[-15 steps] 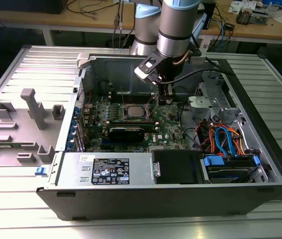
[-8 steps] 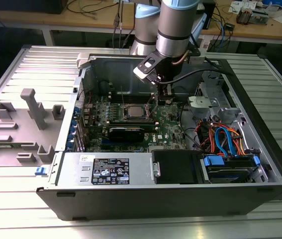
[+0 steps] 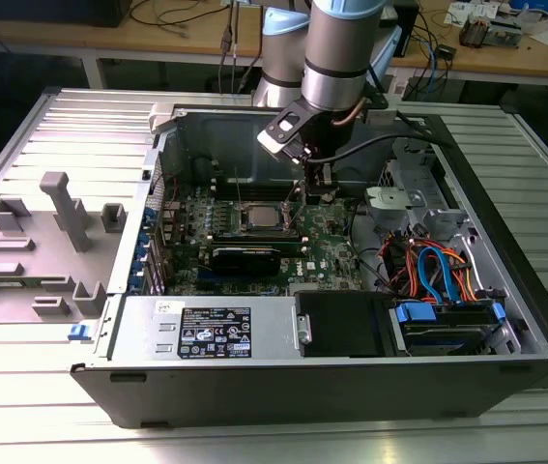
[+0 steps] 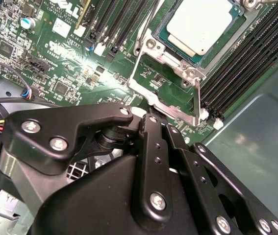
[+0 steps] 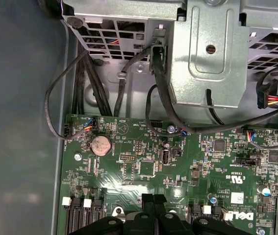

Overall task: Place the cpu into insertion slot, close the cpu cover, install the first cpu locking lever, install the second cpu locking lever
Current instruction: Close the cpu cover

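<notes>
Indoors, an open computer case (image 3: 351,387) lies on a ribbed metal table (image 3: 22,406), with cluttered wooden workbenches (image 3: 51,39) behind. The cpu (image 4: 202,23) sits in the insertion slot (image 4: 164,30). Just beside it, the gripper (image 5: 154,197) hangs over the green board (image 5: 143,147), its fingers (image 5: 148,199) pressed together.
</notes>
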You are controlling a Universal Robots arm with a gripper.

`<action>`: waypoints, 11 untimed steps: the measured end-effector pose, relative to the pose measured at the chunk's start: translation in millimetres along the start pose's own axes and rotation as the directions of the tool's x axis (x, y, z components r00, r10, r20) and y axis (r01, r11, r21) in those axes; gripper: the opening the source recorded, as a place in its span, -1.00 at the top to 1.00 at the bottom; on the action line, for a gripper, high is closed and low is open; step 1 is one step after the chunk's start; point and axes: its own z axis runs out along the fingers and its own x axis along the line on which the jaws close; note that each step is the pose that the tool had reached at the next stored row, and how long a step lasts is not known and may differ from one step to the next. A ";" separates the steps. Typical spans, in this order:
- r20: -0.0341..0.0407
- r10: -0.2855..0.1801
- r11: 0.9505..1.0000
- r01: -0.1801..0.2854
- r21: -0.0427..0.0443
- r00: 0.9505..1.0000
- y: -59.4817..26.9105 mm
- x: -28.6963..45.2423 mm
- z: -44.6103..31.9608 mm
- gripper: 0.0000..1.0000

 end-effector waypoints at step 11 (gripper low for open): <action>0.000 0.000 1.000 0.000 0.000 1.000 -2.9 0.2 0.3 0.79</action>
